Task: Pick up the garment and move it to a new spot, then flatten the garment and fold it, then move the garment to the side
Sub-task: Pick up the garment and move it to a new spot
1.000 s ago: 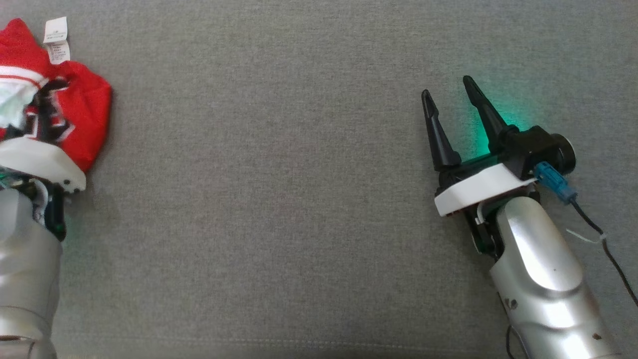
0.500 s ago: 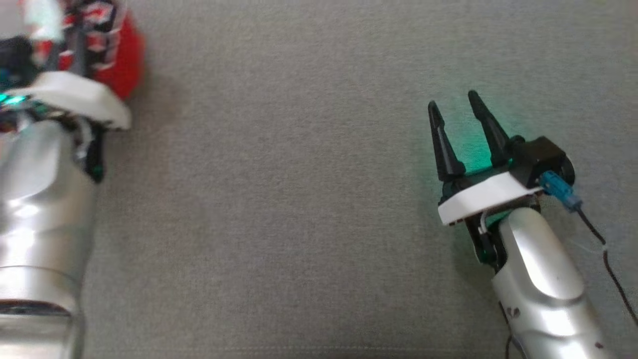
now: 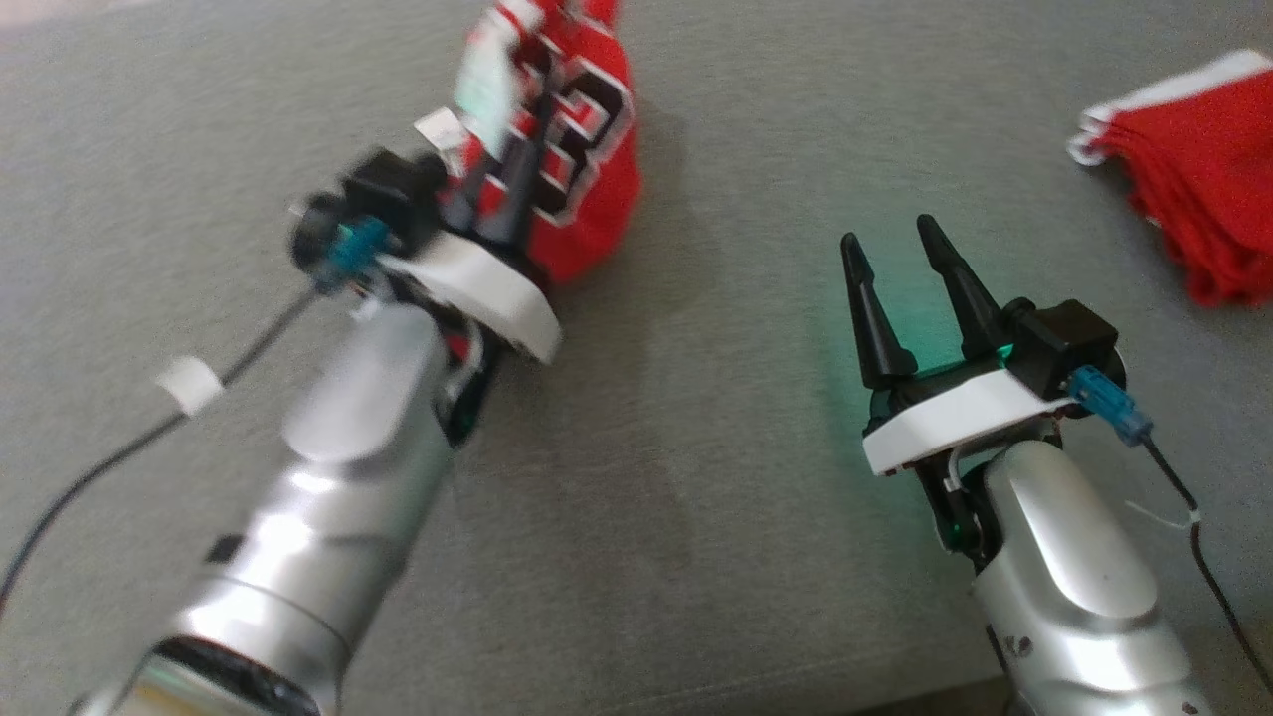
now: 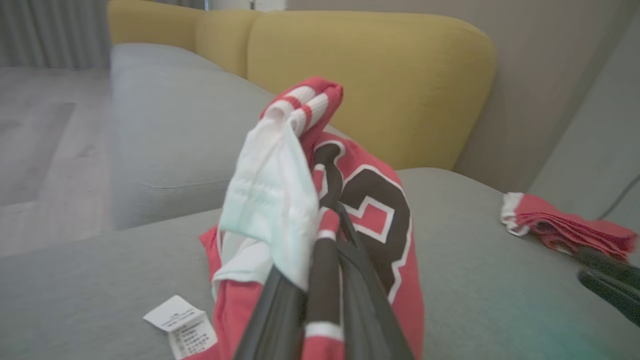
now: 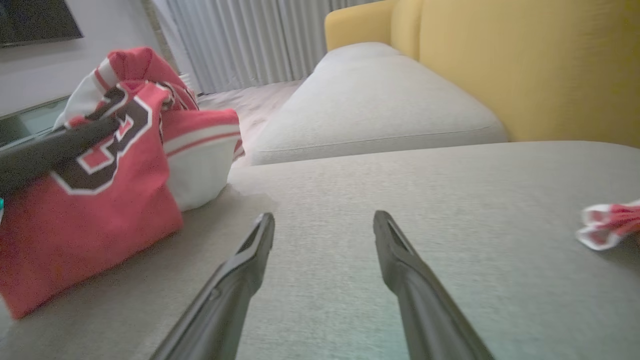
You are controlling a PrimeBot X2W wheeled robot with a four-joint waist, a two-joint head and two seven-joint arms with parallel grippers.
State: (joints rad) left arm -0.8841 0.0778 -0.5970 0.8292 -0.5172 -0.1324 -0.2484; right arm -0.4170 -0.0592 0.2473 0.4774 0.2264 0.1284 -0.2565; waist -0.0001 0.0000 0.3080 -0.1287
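In the head view, the left gripper reaches up and inward over the grey cushion, its two dark fingers pressed together on a bunched garment. The garment is a red jersey with black figures edged in white, crumpled into a lump at the top middle of the cushion. The right gripper is at the lower right with its fingers spread and nothing between them, well apart from the jersey. A folded pile of red cloth with white trim lies at the far right.

In the left wrist view, the left gripper pinches the garment between fingers that meet in the cloth. A pale white lining spills over one finger, a red-and-white striped band stands at the top, and a large black numeral covers the red panel. A white care label hangs at the lower left. Behind is a yellow backrest, and the folded pile is to the right.

In the right wrist view, the right gripper holds its fingers wide over bare cushion. The garment is on the left, hanging in a loose red block with its lower edge at the cushion, and a dark finger of the left gripper lies across it.
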